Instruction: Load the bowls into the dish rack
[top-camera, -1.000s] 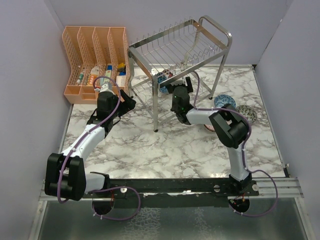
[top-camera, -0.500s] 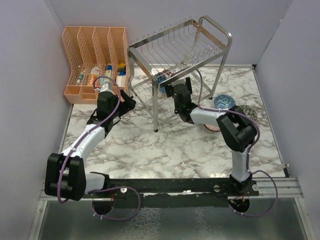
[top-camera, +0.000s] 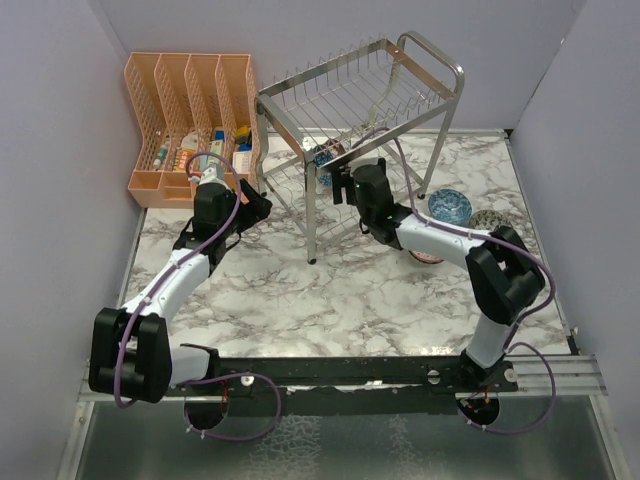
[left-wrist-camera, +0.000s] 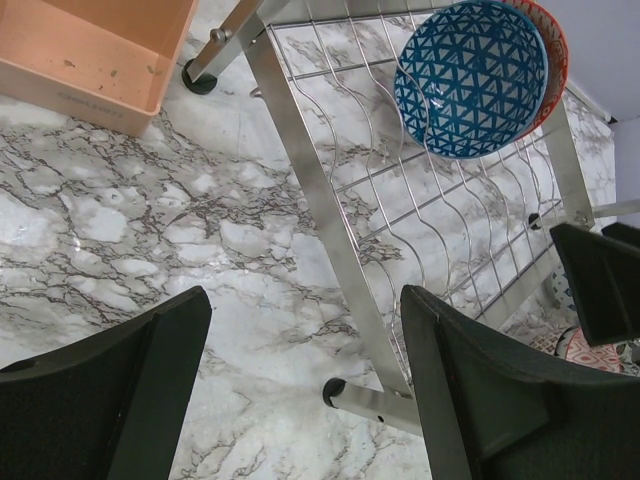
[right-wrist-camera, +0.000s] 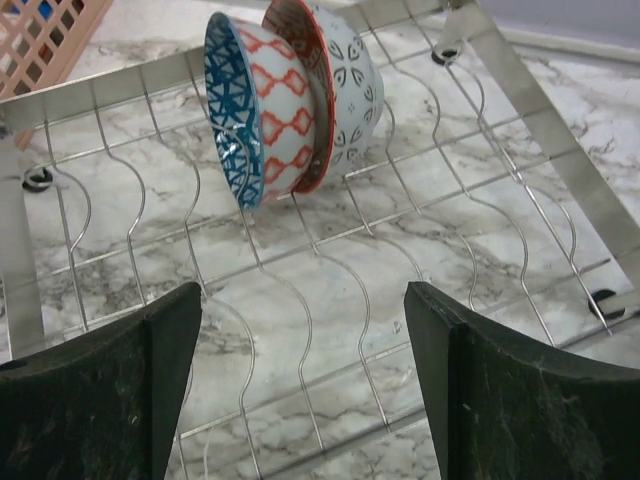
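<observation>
The silver dish rack (top-camera: 360, 100) stands at the back centre. Two bowls stand on edge in its lower tier: one blue (right-wrist-camera: 235, 110) inside, one red (right-wrist-camera: 295, 110) inside. The blue one also shows in the left wrist view (left-wrist-camera: 470, 75) and the top view (top-camera: 325, 155). My right gripper (right-wrist-camera: 305, 300) is open and empty over the lower tier's wires, just short of these bowls. My left gripper (left-wrist-camera: 305, 300) is open and empty beside the rack's front leg (left-wrist-camera: 390, 405). On the table to the right lie a teal bowl (top-camera: 450, 205), a greyish bowl (top-camera: 492, 222) and a red bowl (top-camera: 425, 256) partly hidden by my right arm.
An orange slotted organiser (top-camera: 190, 110) with small items stands at the back left, next to the rack. Grey walls close in both sides. The marble table (top-camera: 330, 290) runs to the arm rail at the near edge.
My right arm's elbow has swung out to the right while its gripper stays at the rack's lower tier, slightly back toward the near edge. The left arm has not moved.
</observation>
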